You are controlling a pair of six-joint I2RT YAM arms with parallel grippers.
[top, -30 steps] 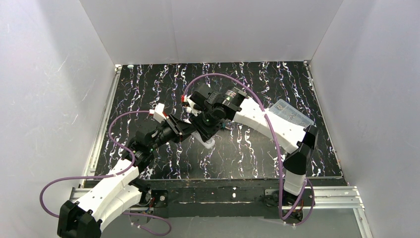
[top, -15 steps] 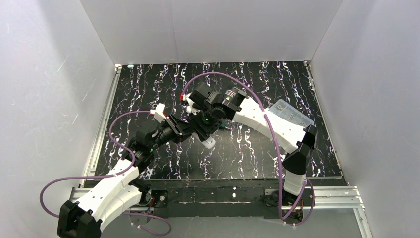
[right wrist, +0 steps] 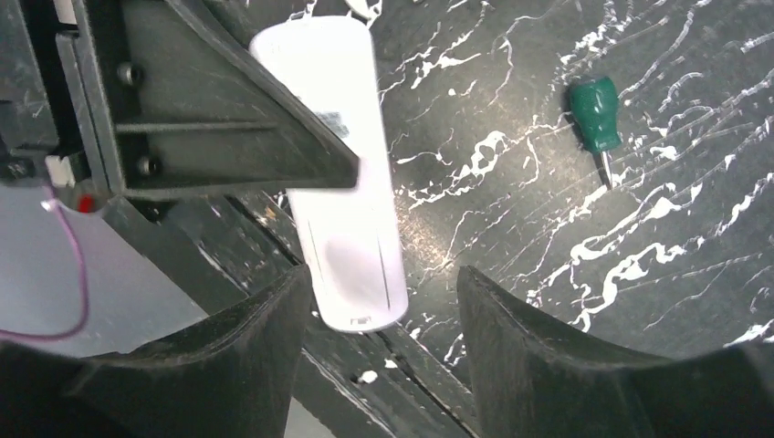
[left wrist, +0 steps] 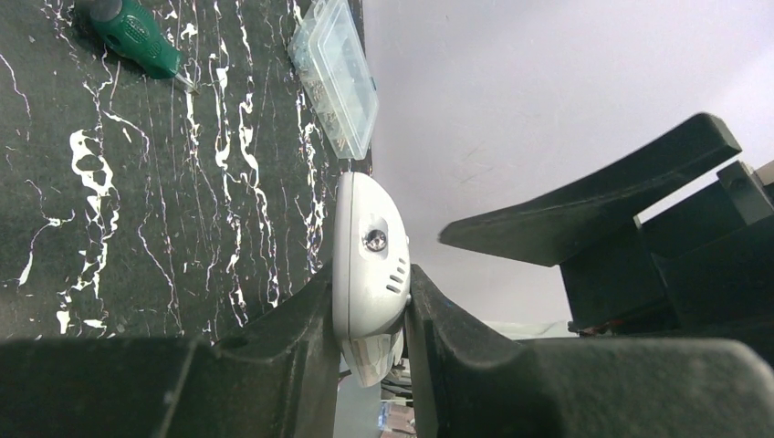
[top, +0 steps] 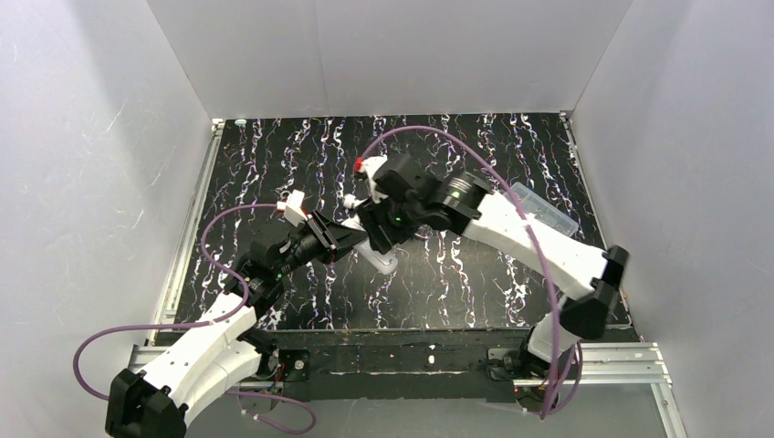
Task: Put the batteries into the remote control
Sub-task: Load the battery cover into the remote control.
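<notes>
My left gripper (left wrist: pixel 370 274) is shut on the remote control (left wrist: pixel 365 255), a slim white bar held edge-on above the table. In the top view the remote control (top: pixel 383 260) sticks out below the left gripper (top: pixel 349 237), with my right gripper (top: pixel 379 228) right over it. In the right wrist view the right gripper (right wrist: pixel 379 292) is open. The remote control (right wrist: pixel 342 182) runs down between its fingers, close to the left finger (right wrist: pixel 274 319) and well apart from the other. No batteries show in any view.
A green-handled screwdriver (right wrist: pixel 595 123) lies on the black marbled table (top: pixel 475 274), also seen as the screwdriver (left wrist: pixel 137 41) in the left wrist view. A clear plastic box (top: pixel 546 208) sits at the right side, near the right arm.
The right gripper has opened wider around the remote's end, and the right arm's elbow has swung out to the right. The left arm and the remote have stayed put.
</notes>
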